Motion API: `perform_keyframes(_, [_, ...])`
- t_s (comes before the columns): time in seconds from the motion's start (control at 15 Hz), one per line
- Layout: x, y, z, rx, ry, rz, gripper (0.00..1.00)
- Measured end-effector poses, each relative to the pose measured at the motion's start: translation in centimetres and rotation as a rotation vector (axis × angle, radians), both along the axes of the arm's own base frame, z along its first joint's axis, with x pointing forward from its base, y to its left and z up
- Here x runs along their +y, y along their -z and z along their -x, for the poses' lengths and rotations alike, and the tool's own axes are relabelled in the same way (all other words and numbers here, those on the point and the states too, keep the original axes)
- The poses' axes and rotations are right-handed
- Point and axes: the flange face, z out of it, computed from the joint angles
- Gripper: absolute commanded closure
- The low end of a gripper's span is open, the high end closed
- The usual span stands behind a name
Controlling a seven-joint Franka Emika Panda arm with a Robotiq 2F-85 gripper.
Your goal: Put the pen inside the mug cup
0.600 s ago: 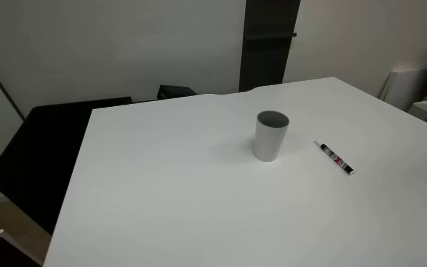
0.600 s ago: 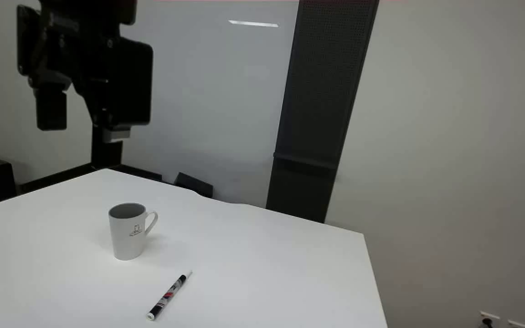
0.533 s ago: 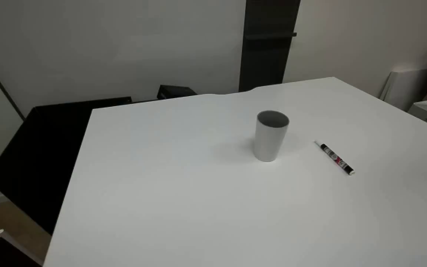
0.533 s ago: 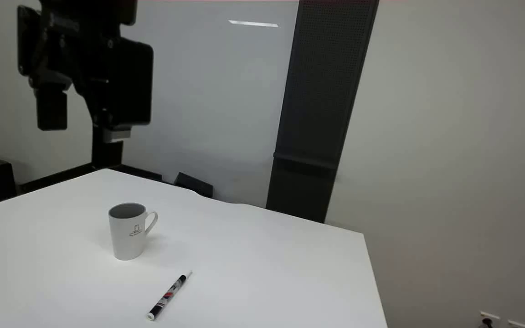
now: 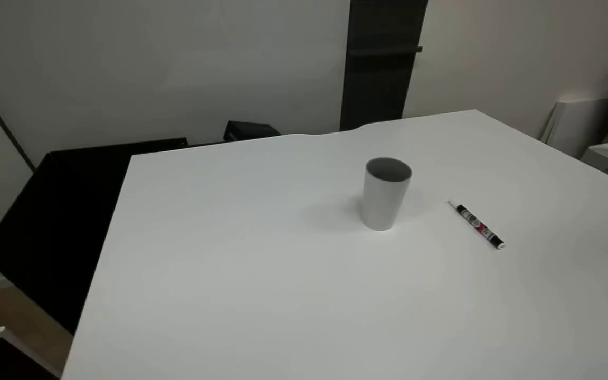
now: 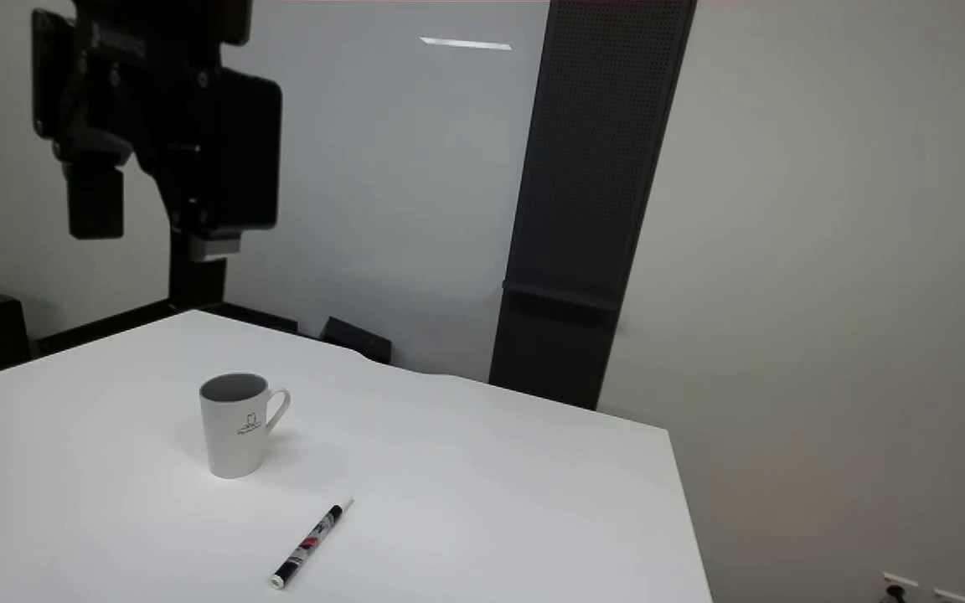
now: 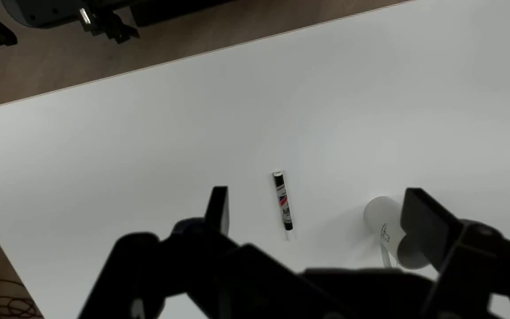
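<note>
The pen is black with a white and red label and a white tip. It lies flat on the table in both exterior views [image 5: 476,225] [image 6: 312,546] and in the wrist view [image 7: 283,204]. The grey-white mug cup stands upright beside it, apart, in both exterior views [image 5: 383,203] [image 6: 233,440]. Its handle and a small dark print show in an exterior view. In the wrist view one finger partly hides the mug cup [image 7: 381,217]. My gripper [image 6: 155,243] is open and empty, high above the table. In the wrist view [image 7: 319,195] the pen shows between its spread fingers.
The white table [image 5: 240,274] has its far edge near a wall with a dark vertical panel [image 6: 591,201]. A black box-like object [image 5: 66,221] stands beyond a table edge. Dark equipment [image 7: 109,22] sits on the floor past the table edge in the wrist view.
</note>
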Motion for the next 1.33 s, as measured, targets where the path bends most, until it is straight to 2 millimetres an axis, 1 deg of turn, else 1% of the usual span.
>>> perform_keyframes(0.4, [0.0,0.2,-0.1,0.002,-0.014,0.001,0.00])
perform_keyframes(0.6, [-0.4,1.7,-1.6,0.002,-0.041,0.014,0.00])
perform_keyframes(0.73, [-0.6,3.2,-3.2,0.004,-0.053,0.030,0.00])
perform_keyframes(0.93, [-0.6,6.0,-6.3,0.021,-0.072,0.054,0.00])
perform_keyframes(1.33, [1.0,12.4,-13.4,0.054,-0.148,0.103,0.00])
